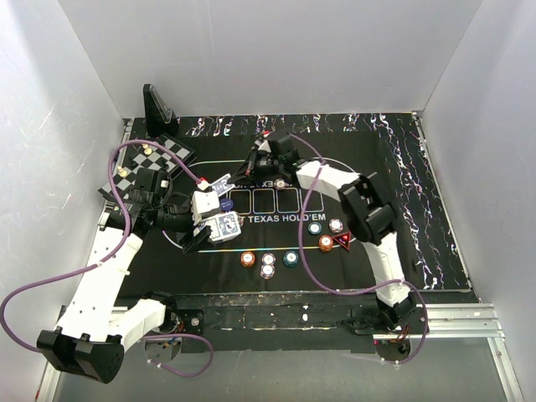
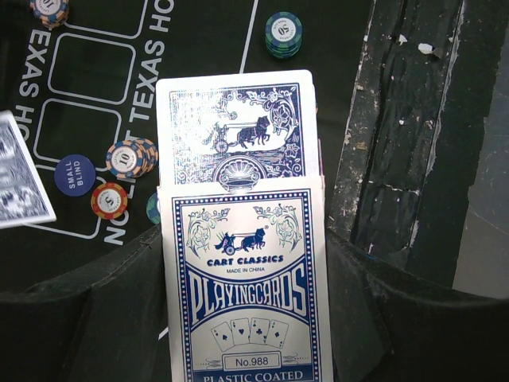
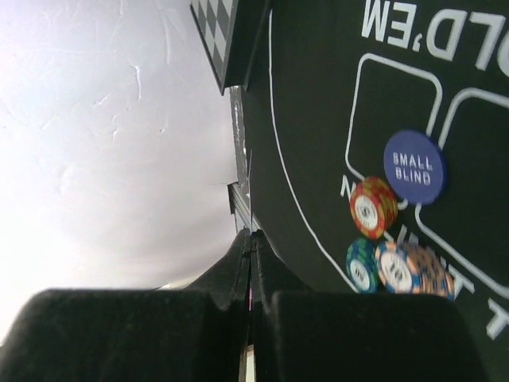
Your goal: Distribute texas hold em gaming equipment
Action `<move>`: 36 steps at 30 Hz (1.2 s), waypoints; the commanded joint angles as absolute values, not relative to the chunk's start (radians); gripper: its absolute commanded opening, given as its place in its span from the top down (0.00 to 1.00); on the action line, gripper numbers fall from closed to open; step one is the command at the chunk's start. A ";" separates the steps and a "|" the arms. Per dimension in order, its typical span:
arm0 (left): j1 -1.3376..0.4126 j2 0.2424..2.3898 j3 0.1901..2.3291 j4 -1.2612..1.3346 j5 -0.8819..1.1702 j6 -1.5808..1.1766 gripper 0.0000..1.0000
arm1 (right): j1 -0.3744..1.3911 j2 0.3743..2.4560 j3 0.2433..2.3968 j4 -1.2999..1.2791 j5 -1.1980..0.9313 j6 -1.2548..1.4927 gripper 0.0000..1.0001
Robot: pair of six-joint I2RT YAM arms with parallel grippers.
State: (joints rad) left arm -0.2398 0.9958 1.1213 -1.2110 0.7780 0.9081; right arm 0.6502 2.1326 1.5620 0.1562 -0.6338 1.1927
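Observation:
My left gripper is shut on a blue-and-white playing-card box, with one patterned-back card sticking out of its top. Another card is held up just beyond the box by my right gripper. Below are a blue "SMALL BLIND" disc and several chips. More chips and a red triangle marker lie on the mat's near side. My right gripper hovers over the mat's far middle, shut on that thin card seen edge-on.
A black "TEXAS HOLD'EM" mat covers the table. At the far left are a black-and-white chessboard with pieces and a black stand. White walls close in the left, back and right. A scuffed black rail runs along the near edge.

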 commanded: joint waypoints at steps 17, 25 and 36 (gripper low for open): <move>-0.242 0.966 1.187 -1.223 0.833 0.882 0.80 | 0.765 2.448 1.925 0.011 -0.463 1.174 0.99; -0.242 0.956 1.178 -1.229 0.822 0.879 0.80 | 0.764 2.457 1.965 -0.124 -0.426 1.078 0.59; -0.241 0.953 1.143 -1.216 0.804 0.893 0.80 | 0.724 2.307 1.925 -0.172 -0.423 1.020 0.20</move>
